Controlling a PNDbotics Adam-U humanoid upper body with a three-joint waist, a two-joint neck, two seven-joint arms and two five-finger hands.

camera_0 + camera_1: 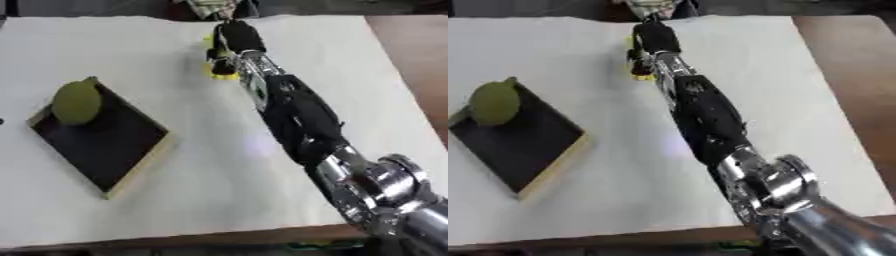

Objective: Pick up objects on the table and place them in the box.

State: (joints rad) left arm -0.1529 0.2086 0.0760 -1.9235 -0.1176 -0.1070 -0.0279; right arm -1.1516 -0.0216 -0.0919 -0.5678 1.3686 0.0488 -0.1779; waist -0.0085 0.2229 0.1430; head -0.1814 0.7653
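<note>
Right hand [234, 42] reaching to upper centre, over a yellow object [219, 75].
Finger state impossible to tell. Green fruit [77, 102] inside box [140, 170] at left; wide bare table [201, 200] between box and arm.

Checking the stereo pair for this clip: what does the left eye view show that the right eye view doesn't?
Only the left eye view shows the box's left corner; the right eye view crops it. Only the right eye view shows more brown tabletop right of the white sheet. Both share the green fruit in the box and the right hand over a yellow object.
</note>
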